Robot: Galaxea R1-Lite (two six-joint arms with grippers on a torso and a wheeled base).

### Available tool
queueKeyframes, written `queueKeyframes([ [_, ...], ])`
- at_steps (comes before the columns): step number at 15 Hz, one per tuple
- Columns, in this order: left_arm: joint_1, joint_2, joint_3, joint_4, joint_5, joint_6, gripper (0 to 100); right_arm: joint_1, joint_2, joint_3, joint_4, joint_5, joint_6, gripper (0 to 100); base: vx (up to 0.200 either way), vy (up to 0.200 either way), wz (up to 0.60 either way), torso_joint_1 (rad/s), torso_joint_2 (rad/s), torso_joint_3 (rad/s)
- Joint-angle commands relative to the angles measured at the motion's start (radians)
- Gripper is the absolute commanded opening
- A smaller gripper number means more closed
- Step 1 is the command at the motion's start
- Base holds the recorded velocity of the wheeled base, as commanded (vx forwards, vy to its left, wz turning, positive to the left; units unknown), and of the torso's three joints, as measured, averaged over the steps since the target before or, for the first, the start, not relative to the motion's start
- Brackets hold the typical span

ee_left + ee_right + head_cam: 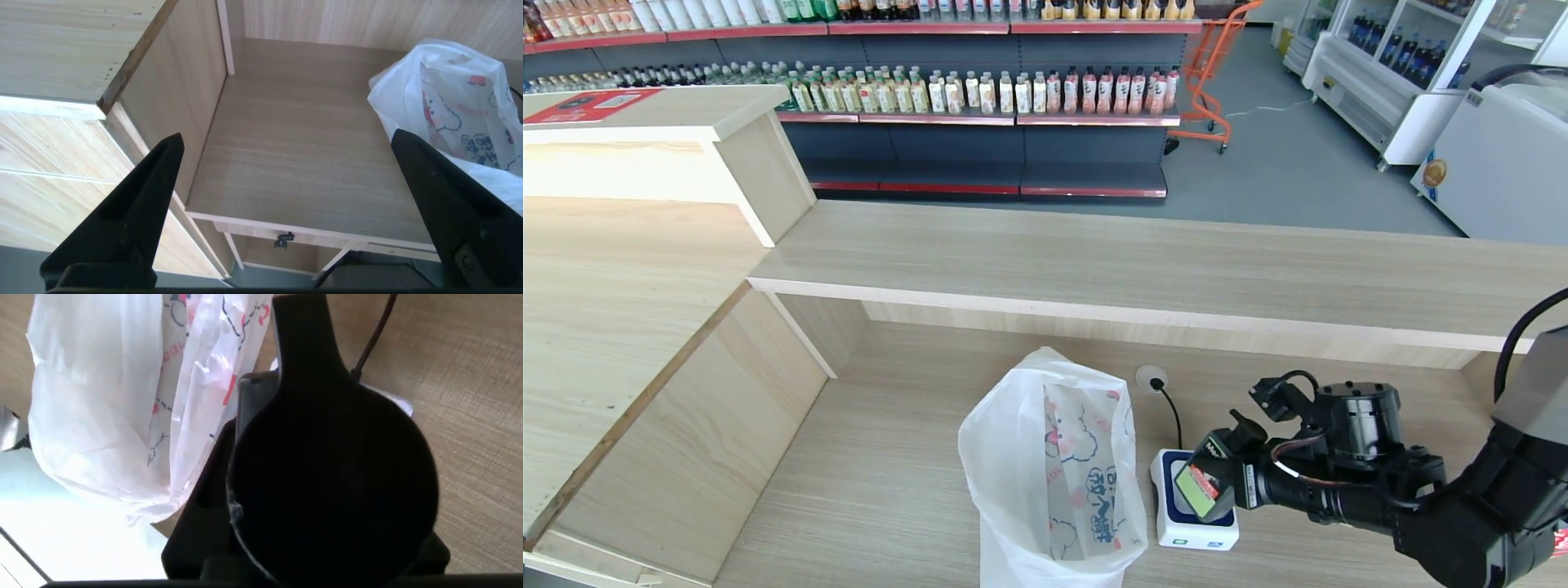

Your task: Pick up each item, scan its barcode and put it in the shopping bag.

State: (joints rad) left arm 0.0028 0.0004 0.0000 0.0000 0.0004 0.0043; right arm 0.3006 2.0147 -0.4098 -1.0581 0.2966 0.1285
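Your right gripper (1209, 488) clenches a small green pack (1192, 492) over the scanner (1176, 532) at the shopping bag's (1013, 457) three o'clock, likely for scanning; left gripper (286, 147) gapes empty.

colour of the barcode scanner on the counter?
White boxy plastic scanner with a dark blue top panel; head view shows it best.

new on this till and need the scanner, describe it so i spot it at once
On the low desk below the long counter stands a white bag. Just right of it sits the scanner, under the right gripper and its item. It is the only small white box with a blue top, and a black cable runs from it to a hole in the desk.
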Motion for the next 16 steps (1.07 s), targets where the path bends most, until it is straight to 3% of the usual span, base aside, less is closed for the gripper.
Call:
queueKeyframes([
  [1,0.0,0.0,0.0,0.0,0.001,0.0,100,-0.006,-0.045,0.035,-0.132,0.007,0.014,0,0.0,0.0,0.0,0.0,0.0,0.0],
  [4,0.0,0.0,0.0,0.0,0.001,0.0,100,-0.054,-0.123,0.114,-0.322,0.006,0.002,0,0.0,0.0,0.0,0.0,0.0,0.0],
  [8,0.0,0.0,0.0,0.0,0.0,0.0,100,-0.051,-0.231,0.244,-0.336,0.006,-0.023,0,0.0,0.0,0.0,0.0,0.0,0.0],
  [16,0.0,0.0,0.0,0.0,0.0,-0.001,100,-0.038,-0.249,0.276,-0.335,0.003,-0.021,0,0.0,0.0,0.0,0.0,0.0,0.0],
])
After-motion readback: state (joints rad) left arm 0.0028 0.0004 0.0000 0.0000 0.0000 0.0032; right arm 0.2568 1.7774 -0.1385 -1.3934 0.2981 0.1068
